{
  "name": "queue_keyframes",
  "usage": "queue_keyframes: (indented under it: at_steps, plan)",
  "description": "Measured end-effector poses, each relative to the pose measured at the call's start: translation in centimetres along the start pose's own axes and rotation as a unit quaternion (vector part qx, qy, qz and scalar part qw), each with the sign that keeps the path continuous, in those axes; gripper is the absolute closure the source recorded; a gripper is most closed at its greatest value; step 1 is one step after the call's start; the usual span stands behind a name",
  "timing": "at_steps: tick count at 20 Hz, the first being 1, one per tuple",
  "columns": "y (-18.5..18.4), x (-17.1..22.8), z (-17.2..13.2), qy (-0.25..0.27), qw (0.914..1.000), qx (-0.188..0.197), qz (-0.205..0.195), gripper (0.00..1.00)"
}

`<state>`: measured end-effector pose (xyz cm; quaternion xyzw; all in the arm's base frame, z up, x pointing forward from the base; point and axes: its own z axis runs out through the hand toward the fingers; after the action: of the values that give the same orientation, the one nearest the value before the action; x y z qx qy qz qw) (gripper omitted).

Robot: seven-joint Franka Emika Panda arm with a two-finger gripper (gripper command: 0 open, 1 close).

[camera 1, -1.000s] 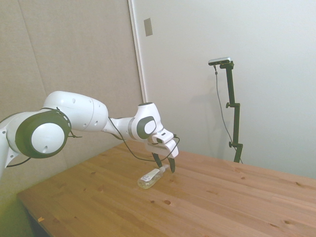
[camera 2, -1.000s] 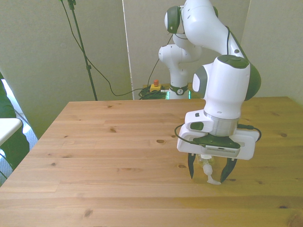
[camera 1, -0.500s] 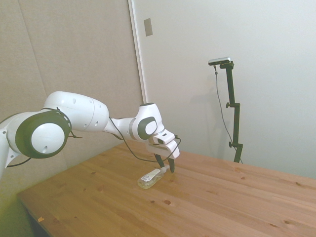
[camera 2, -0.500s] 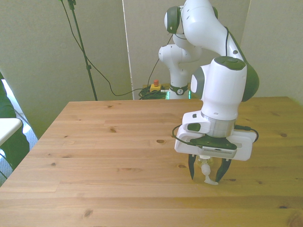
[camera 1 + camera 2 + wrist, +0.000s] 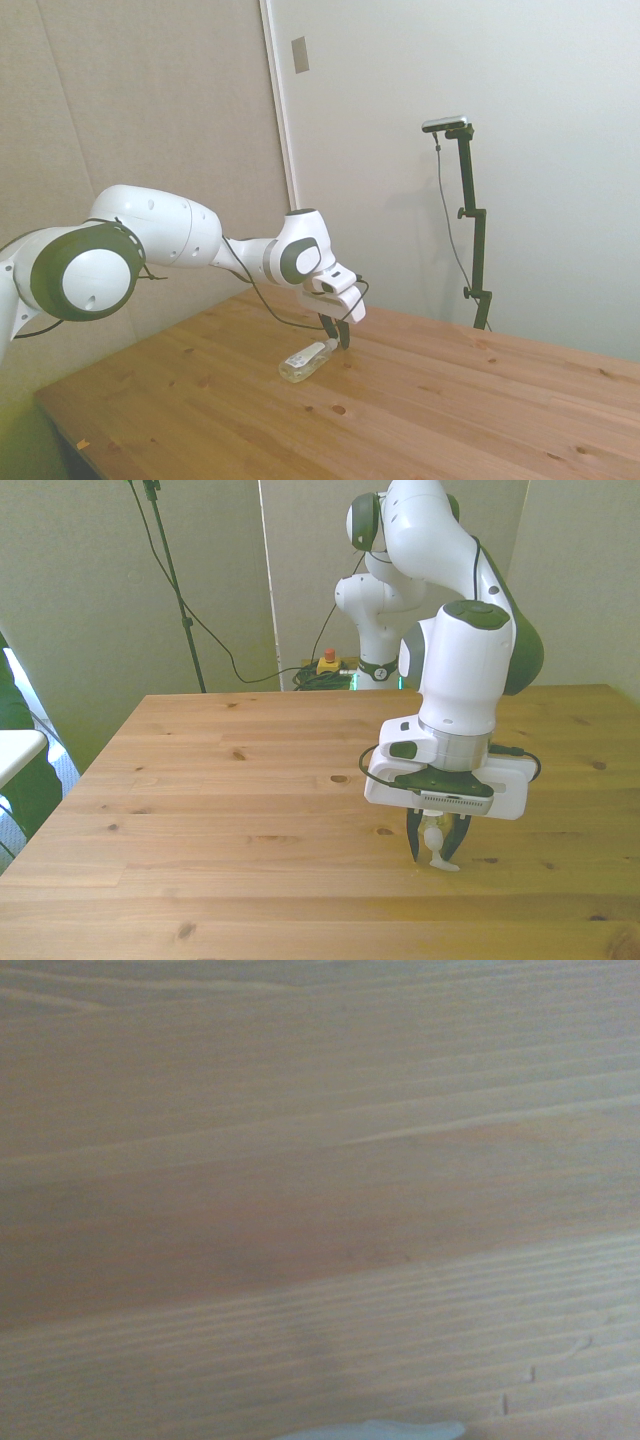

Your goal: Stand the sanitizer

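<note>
1. Since a second ago the fingers have drawn together: then they stood wide on either side of the pump top, now the gripper (image 5: 437,850) has them close against it.
2. Nothing else has shifted much; the sanitizer (image 5: 303,362) lies on its side on the table (image 5: 220,780), in the same spot and the same pose.
3. In the front view the white pump end points toward the camera, with the dark fingers (image 5: 413,842) flanking it and the nozzle tip poking out below.
4. The jaws are still closing around the bottle's top end, and contact on both sides is hard to confirm from these angles.
5. The wrist view shows only blurred wood grain and a pale sliver at the edge, probably the bottle.
6. Progress: reach looks finished, closing is still under way. Left to do: lift, tip the bottle upright onto its base, set it down and let go.
</note>
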<state>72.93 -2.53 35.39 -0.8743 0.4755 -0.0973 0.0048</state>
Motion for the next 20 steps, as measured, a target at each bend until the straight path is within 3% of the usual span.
queue_keyframes:
  at_steps: [7, 13, 20]
  plan:
    - [-0.3, -0.3, -0.9, 0.005, 0.9999, 0.009, 0.013, 1.0]
    - [-0.5, -0.9, -5.2, 0.049, 0.9965, 0.035, 0.058, 1.0]
    - [1.0, -3.1, -10.8, 0.15, 0.98, 0.071, 0.11, 1.0]
